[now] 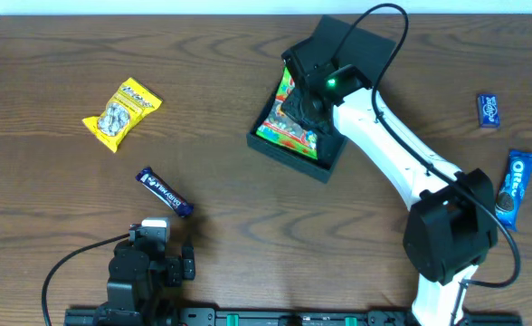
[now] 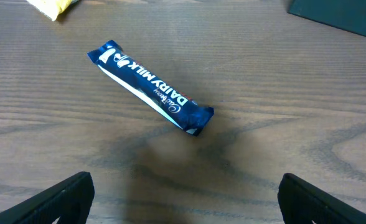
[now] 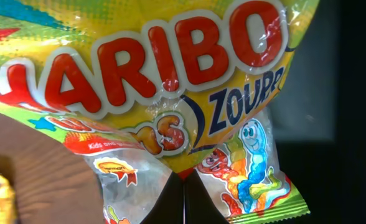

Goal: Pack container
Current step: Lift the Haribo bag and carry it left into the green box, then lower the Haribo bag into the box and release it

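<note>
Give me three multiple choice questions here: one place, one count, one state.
1. Where is the Dairy Milk bar? A in the container; B on the table before the left end effector; C in mid-air.
2. How many packets lie outside the container? A two; B six; C four.
3. The right end effector is: A shut on the Haribo bag; B open; C unseen.
B: bare wood beneath it. C: yellow packet, Dairy Milk bar, small blue packet, Oreo packet. A: bag pinched.

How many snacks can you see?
5: yellow packet far left; Dairy Milk bar by the left gripper; Haribo bag at the container; small blue packet and Oreo pack far right. Others may hide under the bag.
</note>
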Controlling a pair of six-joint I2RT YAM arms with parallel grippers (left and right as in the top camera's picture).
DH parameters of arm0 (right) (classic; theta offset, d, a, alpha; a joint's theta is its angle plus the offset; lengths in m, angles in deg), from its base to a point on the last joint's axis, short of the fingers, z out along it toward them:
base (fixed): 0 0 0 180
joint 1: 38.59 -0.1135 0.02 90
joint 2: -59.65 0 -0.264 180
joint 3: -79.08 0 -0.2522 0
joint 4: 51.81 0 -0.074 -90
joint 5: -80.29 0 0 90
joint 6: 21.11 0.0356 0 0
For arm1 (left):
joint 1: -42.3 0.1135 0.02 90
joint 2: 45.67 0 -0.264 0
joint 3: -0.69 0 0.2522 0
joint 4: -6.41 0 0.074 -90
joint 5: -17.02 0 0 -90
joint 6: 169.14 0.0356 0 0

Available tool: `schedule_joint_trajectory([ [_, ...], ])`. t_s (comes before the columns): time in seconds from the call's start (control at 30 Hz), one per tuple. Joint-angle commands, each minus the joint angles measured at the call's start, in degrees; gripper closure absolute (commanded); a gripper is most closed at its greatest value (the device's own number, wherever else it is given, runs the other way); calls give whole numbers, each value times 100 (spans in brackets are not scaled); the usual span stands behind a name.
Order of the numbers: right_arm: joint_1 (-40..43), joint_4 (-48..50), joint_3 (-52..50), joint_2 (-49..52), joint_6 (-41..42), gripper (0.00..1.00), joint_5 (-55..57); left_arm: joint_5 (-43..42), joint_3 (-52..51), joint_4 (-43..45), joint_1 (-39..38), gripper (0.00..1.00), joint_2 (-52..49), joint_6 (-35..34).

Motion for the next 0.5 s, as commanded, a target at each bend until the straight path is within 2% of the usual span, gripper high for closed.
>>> schedule_joint_trajectory([
  [0.0, 44, -170, 33, -15, 129, 99, 120, 59, -212, -138, 35, 5, 35, 39],
  [0.3, 44, -787, 33, -15, 201, 99, 120, 59, -212, -138, 35, 5, 35, 39],
  [0.47, 76, -938, 13, -15, -72, 99, 173, 59, -212, -138, 35, 5, 35, 39],
])
